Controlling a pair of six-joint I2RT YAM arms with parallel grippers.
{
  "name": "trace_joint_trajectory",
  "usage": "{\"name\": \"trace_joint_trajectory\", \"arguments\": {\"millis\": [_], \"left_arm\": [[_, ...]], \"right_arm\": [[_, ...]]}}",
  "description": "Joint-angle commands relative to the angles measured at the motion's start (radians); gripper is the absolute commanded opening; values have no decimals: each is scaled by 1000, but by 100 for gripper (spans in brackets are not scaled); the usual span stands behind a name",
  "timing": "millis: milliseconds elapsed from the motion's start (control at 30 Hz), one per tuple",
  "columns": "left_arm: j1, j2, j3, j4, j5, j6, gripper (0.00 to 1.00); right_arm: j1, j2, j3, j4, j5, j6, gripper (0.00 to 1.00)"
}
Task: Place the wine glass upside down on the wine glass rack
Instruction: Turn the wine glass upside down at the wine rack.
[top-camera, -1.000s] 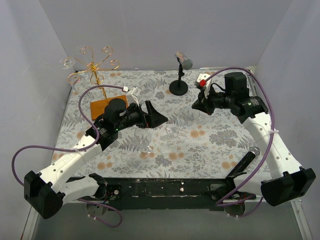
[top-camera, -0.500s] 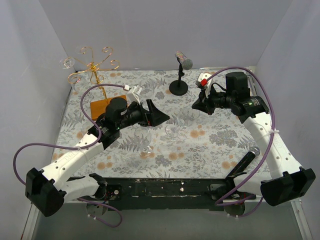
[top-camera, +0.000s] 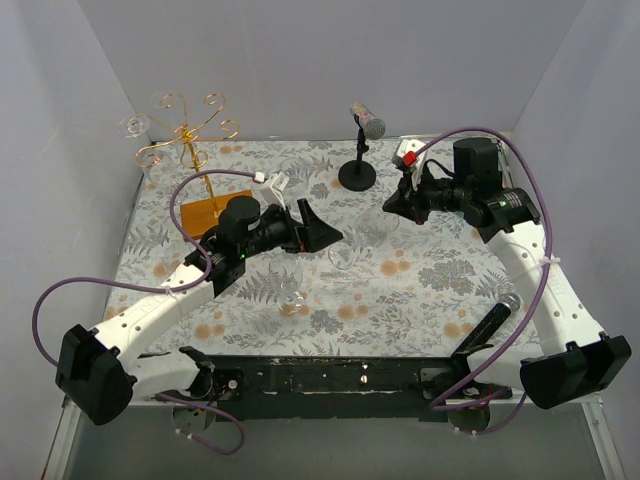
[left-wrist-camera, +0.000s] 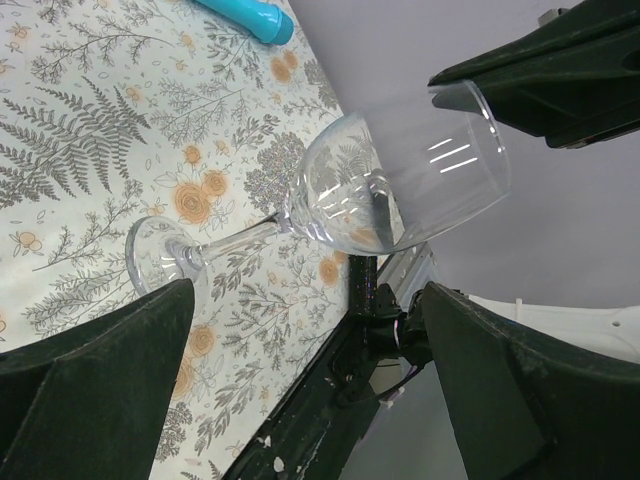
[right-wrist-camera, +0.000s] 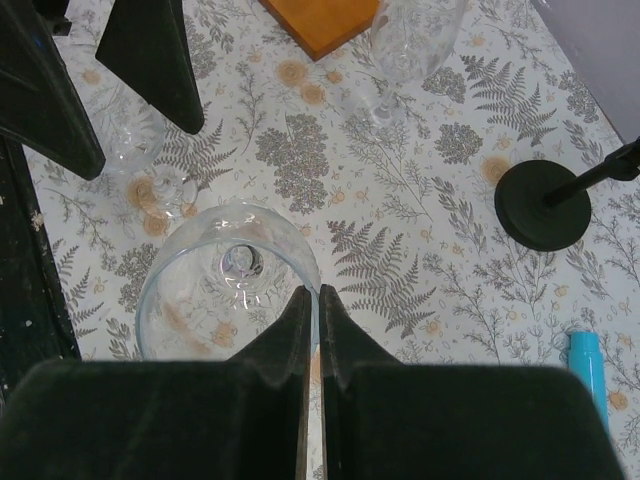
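My right gripper (right-wrist-camera: 311, 300) is shut on the rim of a clear wine glass (right-wrist-camera: 225, 275). The glass hangs off the table, its stem pointing away from the fingers. In the left wrist view the same wine glass (left-wrist-camera: 400, 190) lies tilted in the air, with its foot at the lower left and a right finger (left-wrist-camera: 560, 70) on its rim. My left gripper (left-wrist-camera: 310, 340) is open, its fingers wide apart just short of the glass. From above, the left gripper (top-camera: 322, 228) faces the right gripper (top-camera: 392, 208). The gold wire wine glass rack (top-camera: 190, 130) stands at the back left on its orange wooden base (top-camera: 215, 212).
A black microphone stand (top-camera: 358, 170) stands at the back centre. One glass (top-camera: 133, 125) hangs on the rack, another (top-camera: 290, 288) stands under my left arm, and a third (right-wrist-camera: 410, 40) is by the rack base. A blue tube (right-wrist-camera: 587, 360) lies on the floral cloth.
My left arm has moved slightly right, bringing its open gripper closer to the held glass. The right gripper has risen slightly with the glass.
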Motion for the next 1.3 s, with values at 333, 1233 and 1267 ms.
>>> {"name": "trace_joint_trajectory", "arguments": {"millis": [333, 1233, 1267], "left_arm": [[0, 7, -41, 84, -1, -1, 98], [75, -29, -41, -28, -68, -59, 98], [80, -30, -48, -13, -59, -70, 98]], "right_arm": [[-7, 19, 104, 48, -74, 22, 1], [-7, 71, 310, 16, -79, 40, 1], [-7, 74, 316, 14, -83, 43, 1]]}}
